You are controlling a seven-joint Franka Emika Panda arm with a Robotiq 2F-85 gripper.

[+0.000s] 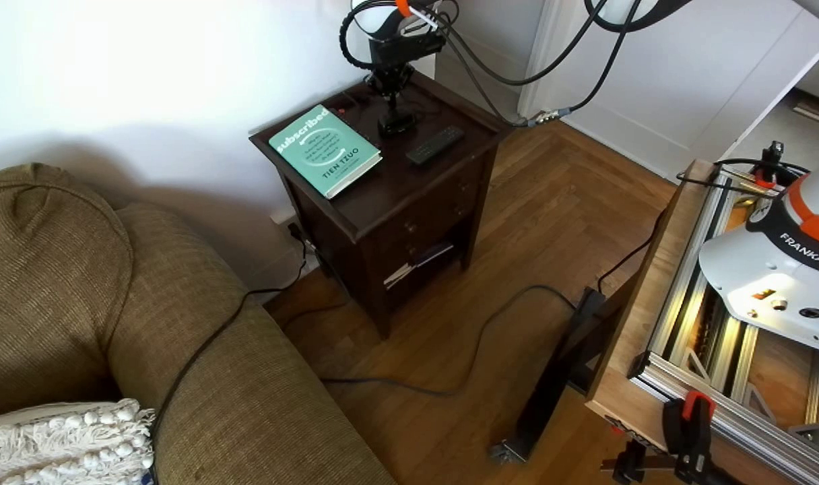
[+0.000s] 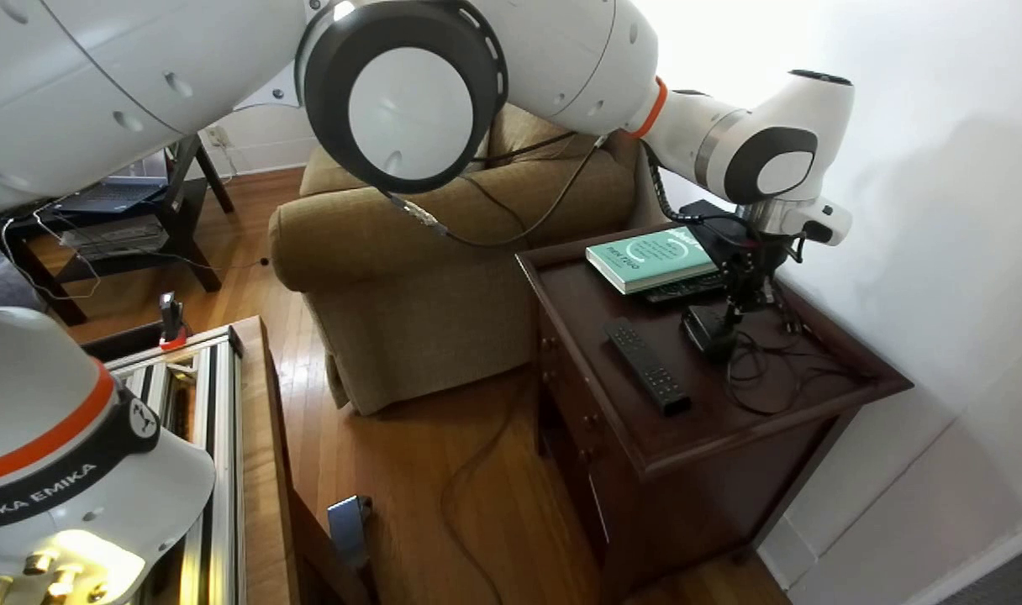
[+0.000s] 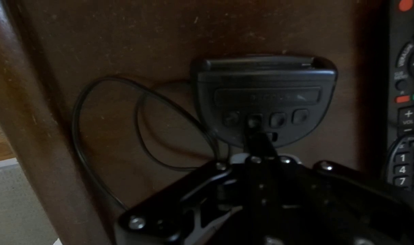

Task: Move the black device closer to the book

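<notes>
The black device (image 1: 397,123) is a small half-round box with a row of buttons, lying on the dark wooden nightstand (image 1: 409,188). It also shows in an exterior view (image 2: 707,332) and in the wrist view (image 3: 268,81). The teal book (image 1: 325,149) lies flat nearby, with a gap between it and the device; it shows in both exterior views (image 2: 652,259) but not in the wrist view. My gripper (image 3: 259,137) points down with its fingers together over the device's rounded, button side. The fingertips touch or nearly touch it; which is unclear. Nothing shows between the fingers.
A black remote (image 1: 435,145) lies beside the device, also in the wrist view (image 3: 408,102). A thin looped cable (image 3: 77,126) runs from near the device. A dark object (image 2: 683,290) sits partly under the book. The sofa (image 2: 444,277) and wall stand close to the nightstand.
</notes>
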